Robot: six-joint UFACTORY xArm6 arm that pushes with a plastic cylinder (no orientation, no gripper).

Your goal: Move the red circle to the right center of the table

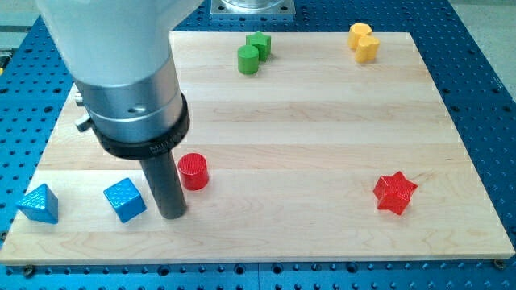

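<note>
The red circle is a short red cylinder lying left of the board's middle, toward the view's bottom. My tip stands just to its lower left, close to it; whether they touch I cannot tell. The rod rises into the large grey arm head that fills the view's top left. The right centre of the wooden board lies far to the view's right of the circle.
A blue cube sits just left of my tip. A blue triangle lies at the bottom left. A red star lies at lower right. A green cylinder and green block sit at top centre. Two yellow blocks sit at top right.
</note>
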